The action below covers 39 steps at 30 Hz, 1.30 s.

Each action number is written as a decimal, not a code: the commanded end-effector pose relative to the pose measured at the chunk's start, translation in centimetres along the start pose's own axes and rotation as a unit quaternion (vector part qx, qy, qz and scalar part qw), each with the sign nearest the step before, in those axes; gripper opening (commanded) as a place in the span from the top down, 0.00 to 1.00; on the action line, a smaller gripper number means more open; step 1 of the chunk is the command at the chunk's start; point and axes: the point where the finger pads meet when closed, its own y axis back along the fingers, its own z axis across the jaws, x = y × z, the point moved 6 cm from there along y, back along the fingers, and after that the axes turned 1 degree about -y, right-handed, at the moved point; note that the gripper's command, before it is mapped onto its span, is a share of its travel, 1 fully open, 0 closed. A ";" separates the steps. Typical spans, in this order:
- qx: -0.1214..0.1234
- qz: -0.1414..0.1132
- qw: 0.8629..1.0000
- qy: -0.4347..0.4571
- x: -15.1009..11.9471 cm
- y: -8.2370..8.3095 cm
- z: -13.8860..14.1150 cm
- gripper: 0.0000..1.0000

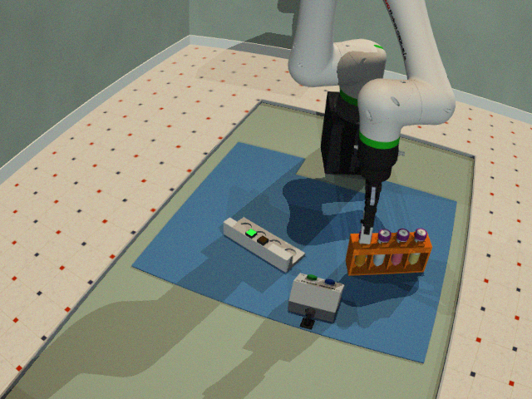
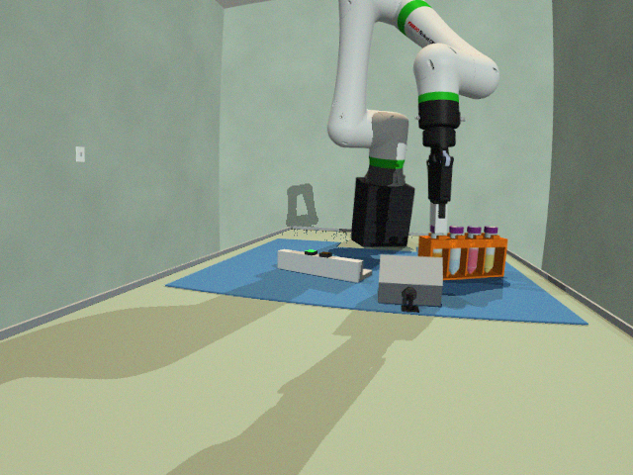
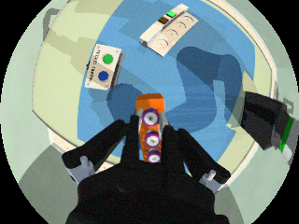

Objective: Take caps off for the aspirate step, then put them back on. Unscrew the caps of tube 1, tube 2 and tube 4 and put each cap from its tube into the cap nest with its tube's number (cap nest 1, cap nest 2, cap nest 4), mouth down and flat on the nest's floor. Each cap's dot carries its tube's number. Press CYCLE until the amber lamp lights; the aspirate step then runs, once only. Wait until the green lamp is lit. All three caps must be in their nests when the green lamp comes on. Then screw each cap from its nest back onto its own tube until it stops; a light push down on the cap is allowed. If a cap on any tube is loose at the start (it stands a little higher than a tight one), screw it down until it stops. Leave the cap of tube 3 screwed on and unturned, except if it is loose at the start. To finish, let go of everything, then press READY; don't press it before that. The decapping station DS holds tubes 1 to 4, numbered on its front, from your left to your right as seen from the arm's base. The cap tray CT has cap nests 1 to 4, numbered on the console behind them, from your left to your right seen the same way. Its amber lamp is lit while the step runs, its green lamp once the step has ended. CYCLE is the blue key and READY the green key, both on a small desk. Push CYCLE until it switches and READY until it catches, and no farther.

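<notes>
The orange decapping station (image 1: 388,258) stands on the blue mat with four tubes. My gripper (image 1: 365,238) reaches straight down and is shut on the cap of tube 4, the end tube at the left in the top view. It also shows in the exterior view (image 2: 438,227). The wrist view shows that cap between the fingers. The other three tubes carry purple caps (image 1: 402,234); the wrist view shows two of them in a row (image 3: 151,138). The cap tray (image 1: 263,243) has its green lamp (image 1: 250,233) lit, and its nests look empty.
The key desk (image 1: 315,296) stands in front of the station, with the green READY key (image 1: 312,277) and the blue CYCLE key (image 1: 329,281). A small black object (image 1: 307,322) sits at its front. The arm's black base (image 1: 339,141) stands behind the station.
</notes>
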 end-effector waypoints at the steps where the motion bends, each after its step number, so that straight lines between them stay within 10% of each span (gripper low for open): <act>1: 0.008 0.017 0.990 -0.138 -0.2 -0.1 0.1 1.00; 9: 0.009 0.017 0.989 -0.144 -0.3 -0.1 0.1 1.00; 10: 0.009 0.017 0.989 -0.144 -0.3 -0.1 0.1 0.65; 22: 0.009 0.017 0.989 -0.144 -0.3 -0.1 0.1 0.65; 30: 0.005 0.019 0.998 0.064 -0.3 0.0 0.1 0.65; 39: 0.002 0.019 0.973 0.228 -0.3 0.0 0.1 0.65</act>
